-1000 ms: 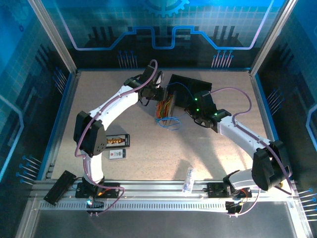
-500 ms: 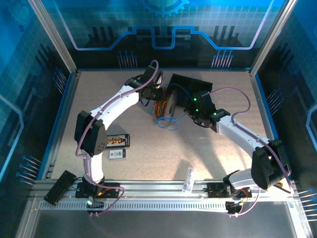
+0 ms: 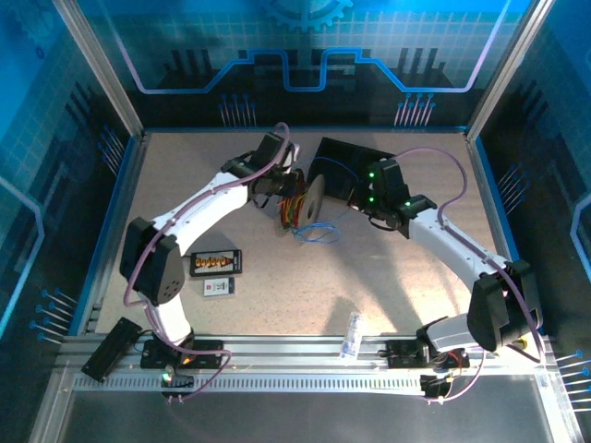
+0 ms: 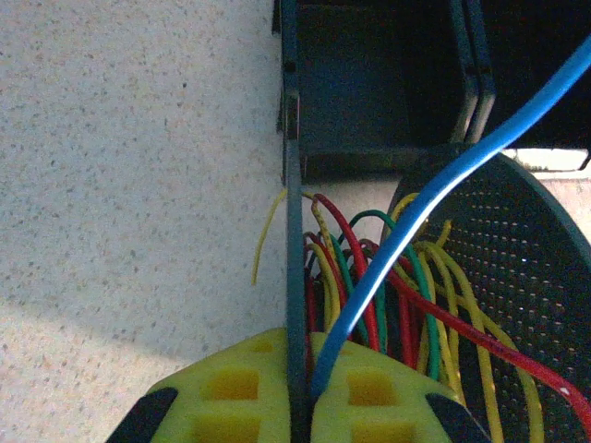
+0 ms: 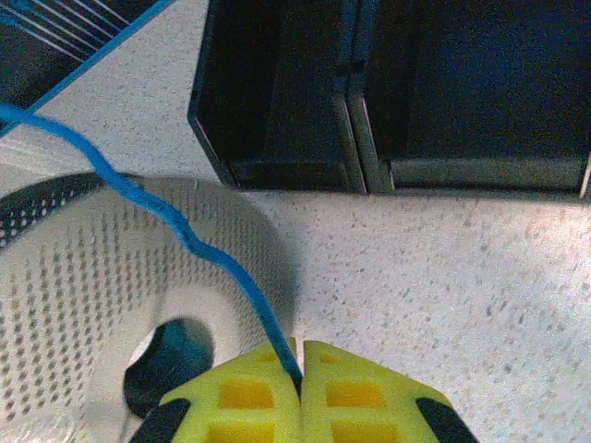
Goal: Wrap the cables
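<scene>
The table is a pale, speckled slab. Just beyond both grippers a shallow black tray lies flat on it, its two compartments side by side straight ahead of the right gripper. Between the left gripper and the right one, slightly nearer the arm bases, loose blue loops of the cables rest on the surface below a perforated spool; whether the spool's rim touches the table cannot be told. Well back from the left gripper, beside its arm's elbow, lie a small black board with orange connectors and, just nearer the base, a pale card. Far behind the right gripper, on the near rails, lies a clear packet
</scene>
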Controlling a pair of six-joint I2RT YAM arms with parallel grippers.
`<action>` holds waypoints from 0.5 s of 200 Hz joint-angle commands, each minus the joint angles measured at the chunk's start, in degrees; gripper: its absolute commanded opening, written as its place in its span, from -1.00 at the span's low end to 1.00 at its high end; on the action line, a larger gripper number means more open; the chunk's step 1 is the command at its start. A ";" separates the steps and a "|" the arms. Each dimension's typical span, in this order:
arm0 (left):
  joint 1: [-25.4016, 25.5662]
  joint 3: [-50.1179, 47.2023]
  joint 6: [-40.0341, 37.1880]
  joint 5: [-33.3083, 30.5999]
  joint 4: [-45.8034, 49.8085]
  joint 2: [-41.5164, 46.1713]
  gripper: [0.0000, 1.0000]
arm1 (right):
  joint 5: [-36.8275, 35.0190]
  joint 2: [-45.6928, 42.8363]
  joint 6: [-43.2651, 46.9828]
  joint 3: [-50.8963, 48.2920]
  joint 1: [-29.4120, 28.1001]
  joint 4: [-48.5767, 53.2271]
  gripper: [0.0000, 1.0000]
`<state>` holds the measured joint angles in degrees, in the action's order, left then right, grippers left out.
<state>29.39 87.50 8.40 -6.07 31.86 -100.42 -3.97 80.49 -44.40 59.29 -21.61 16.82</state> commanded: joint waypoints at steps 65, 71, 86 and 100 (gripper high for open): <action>-7.72 -4.44 2.61 16.74 -6.11 16.94 -1.00 | 13.97 6.26 30.05 3.10 8.94 -5.41 -1.00; -8.65 -4.61 3.85 17.71 -6.65 17.45 -1.00 | 14.12 7.22 30.67 2.98 9.10 -5.92 -1.00; -10.97 -5.26 6.95 21.20 -8.73 18.69 -1.00 | 15.04 9.73 31.80 2.70 9.22 -7.37 -1.00; -12.73 -6.03 10.13 24.00 -11.23 19.68 -1.00 | 16.49 11.66 32.02 2.09 9.30 -8.73 -1.00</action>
<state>21.08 81.78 10.33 11.94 29.45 -85.80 13.76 88.49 -15.79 62.00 -14.57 8.38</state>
